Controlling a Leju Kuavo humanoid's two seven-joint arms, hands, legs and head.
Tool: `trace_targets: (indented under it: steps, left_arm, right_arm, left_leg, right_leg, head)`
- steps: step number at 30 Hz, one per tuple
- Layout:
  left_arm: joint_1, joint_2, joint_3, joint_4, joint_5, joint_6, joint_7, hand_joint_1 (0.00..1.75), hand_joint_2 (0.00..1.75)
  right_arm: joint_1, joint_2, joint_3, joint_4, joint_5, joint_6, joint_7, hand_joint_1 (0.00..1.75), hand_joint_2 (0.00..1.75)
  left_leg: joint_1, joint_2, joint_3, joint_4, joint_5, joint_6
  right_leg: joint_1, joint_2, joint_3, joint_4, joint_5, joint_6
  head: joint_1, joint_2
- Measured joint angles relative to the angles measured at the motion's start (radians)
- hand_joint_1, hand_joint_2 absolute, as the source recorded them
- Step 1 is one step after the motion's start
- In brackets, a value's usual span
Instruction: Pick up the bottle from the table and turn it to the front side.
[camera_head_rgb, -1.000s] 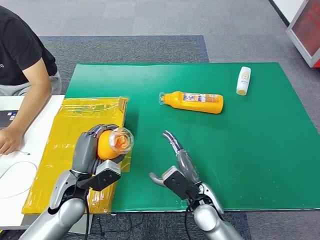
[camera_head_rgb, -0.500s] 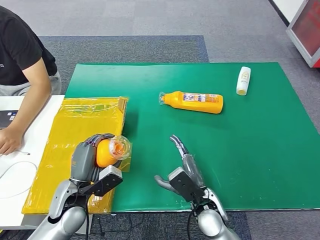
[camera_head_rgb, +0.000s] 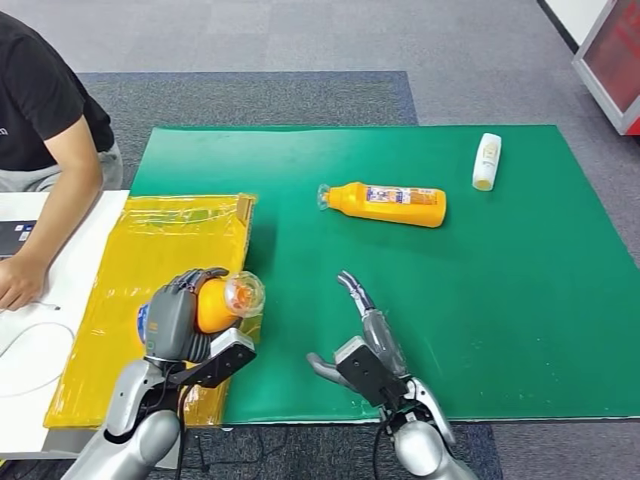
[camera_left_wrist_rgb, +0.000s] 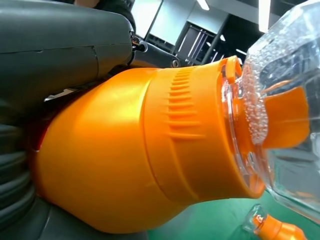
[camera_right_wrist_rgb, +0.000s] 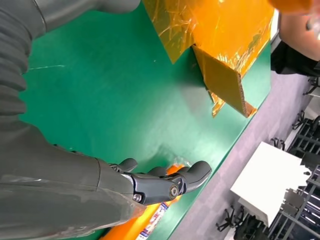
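Observation:
My left hand (camera_head_rgb: 175, 322) grips an orange bottle (camera_head_rgb: 219, 302) with a clear cap (camera_head_rgb: 245, 292), held over the right edge of the yellow sheet (camera_head_rgb: 151, 250). The left wrist view is close on the held bottle (camera_left_wrist_rgb: 143, 150) and its clear cap (camera_left_wrist_rgb: 286, 115). My right hand (camera_head_rgb: 367, 335) hovers open above the green mat (camera_head_rgb: 528, 300) near its front edge, fingers (camera_right_wrist_rgb: 166, 182) spread with nothing in them. A second orange bottle (camera_head_rgb: 389, 204) lies on its side mid-mat, cap to the left.
A small white bottle (camera_head_rgb: 487, 161) lies at the mat's far right. A person in black sits at the far left, a forearm (camera_head_rgb: 53, 215) on the white table (camera_head_rgb: 45, 300). A red cabinet (camera_head_rgb: 615, 60) stands at the far right.
My left hand has dropped lower and toward me with the bottle. My right hand has stayed in about the same place.

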Motion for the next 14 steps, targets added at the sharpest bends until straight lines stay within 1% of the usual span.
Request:
trace_targets:
  steps: [7, 14]
  left_arm:
    - [-0.028, -0.004, -0.001, 0.045, -0.068, -0.004, 0.021, 1.75, 1.75]
    - [-0.041, -0.008, 0.0, 0.075, -0.095, -0.005, 0.031, 1.75, 1.75]
  right_arm:
    - [0.0, 0.007, -0.001, 0.0, 0.004, 0.005, 0.0, 0.0, 1.75]
    - [0.0, 0.008, -0.001, 0.0, 0.008, 0.014, -0.001, 0.0, 1.75]
  left_leg:
    - [0.0, 0.0, 0.0, 0.0, 0.0, 0.0]
    - [0.0, 0.0, 0.0, 0.0, 0.0, 0.0]
  right_leg:
    - [0.0, 0.0, 0.0, 0.0, 0.0, 0.0]
    - [0.0, 0.0, 0.0, 0.0, 0.0, 0.0]
  head:
    - [0.0, 0.0]
    - [0.0, 0.0]
